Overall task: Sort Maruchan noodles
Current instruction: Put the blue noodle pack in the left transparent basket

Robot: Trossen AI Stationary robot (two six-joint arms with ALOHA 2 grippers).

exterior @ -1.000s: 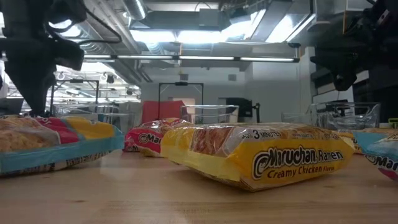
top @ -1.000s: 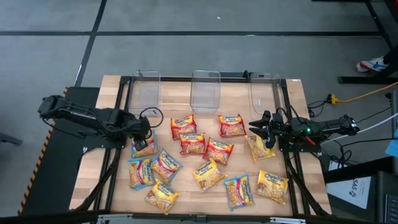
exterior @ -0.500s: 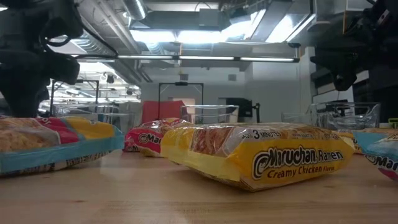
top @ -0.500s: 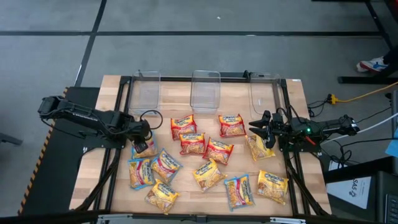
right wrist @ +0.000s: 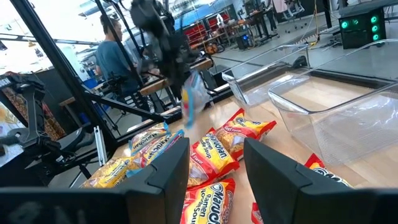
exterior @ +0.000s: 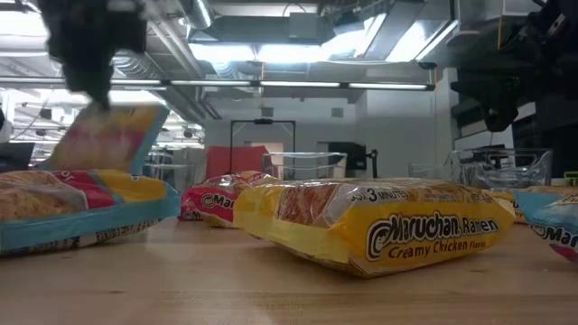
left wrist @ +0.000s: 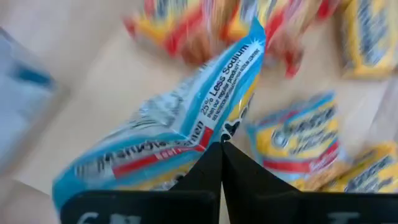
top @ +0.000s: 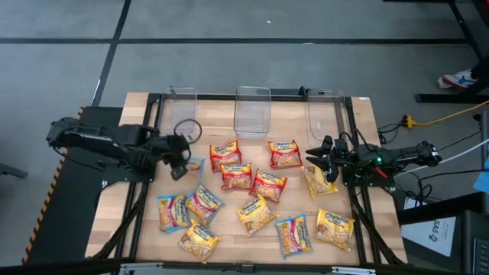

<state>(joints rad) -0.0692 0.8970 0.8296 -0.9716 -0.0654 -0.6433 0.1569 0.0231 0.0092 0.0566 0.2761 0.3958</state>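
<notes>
1. My left end effector (top: 180, 156) is clamped on a blue packet (left wrist: 186, 134), pinching it by one edge, fingers (left wrist: 214, 171) pressed together on the wrapper. The left wrist view shows the words "25% Less Sodium" on its blue border.
2. That blue packet hangs clear of the bench (top: 367, 145), lifted above the left part of the pile; in the low view it shows tilted in the air (exterior: 104, 135) under my left arm, above another blue-edged packet (exterior: 81, 208) lying flat.
3. My right end effector (top: 325, 160) hovers over the right part of the bench, fingers (right wrist: 171, 171) apart, holding nothing. A yellow packet (top: 317, 182) lies just beside it.
4. The other Maruchan noodles lie loose on the bench. Red packets (top: 237, 174) cluster in the middle: four of them close together, some touching.
5. Nearer the front edge, the left group holds a blue packet (top: 171, 211), another blue one (top: 202, 203) beside it, and a yellow one (top: 199, 242).
6. Further right along the front lie a yellow packet (top: 257, 215), a blue one (top: 294, 234) and a yellow one (top: 334, 228).
7. In the low view the closest packet (exterior: 379, 226) reads "Creamy Chicken Flavor".
8. Three clear bins (top: 253, 109) stand in a row along the far edge of the bench, with no packets visible in them.
9. In the right wrist view a person (right wrist: 115, 53) stands beyond the bench.
</notes>
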